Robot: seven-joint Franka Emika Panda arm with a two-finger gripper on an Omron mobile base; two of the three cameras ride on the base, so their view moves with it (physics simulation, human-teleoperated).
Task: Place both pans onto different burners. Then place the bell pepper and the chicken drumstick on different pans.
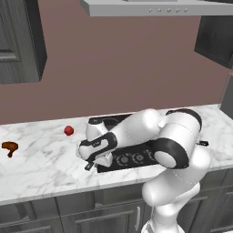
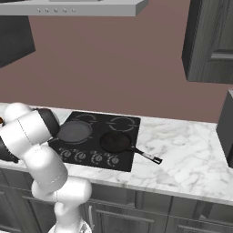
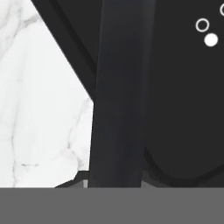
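**Wide pan on burner, gripper clamped on its handle**

The wide grey pan [image 2: 74,131] sits on the front-left burner of the cooktop [image 2: 119,122], shallow, flat, matte dark grey. Its handle [image 3: 120,100] runs up the middle of the hand view as a thick dark bar, crossing the cooktop edge onto the marble counter [image 3: 39,113]. The gripper [image 1: 93,163] hangs low at the cooktop's left front corner, fingers closed on that handle; fingertips themselves show at the bottom of the hand view, one on each side of the handle. Likely it's held there because the pan isn't released yet.

The smaller black pan [image 2: 116,142] is on the neighbouring front burner, handle pointing right onto the counter. So each pan has its own burner.

The bell pepper [image 1: 68,130], small, glossy red, sits on the counter left of the cooktop. The chicken drumstick [image 1: 9,147], brown-orange, lies further left. Both wait for loading.
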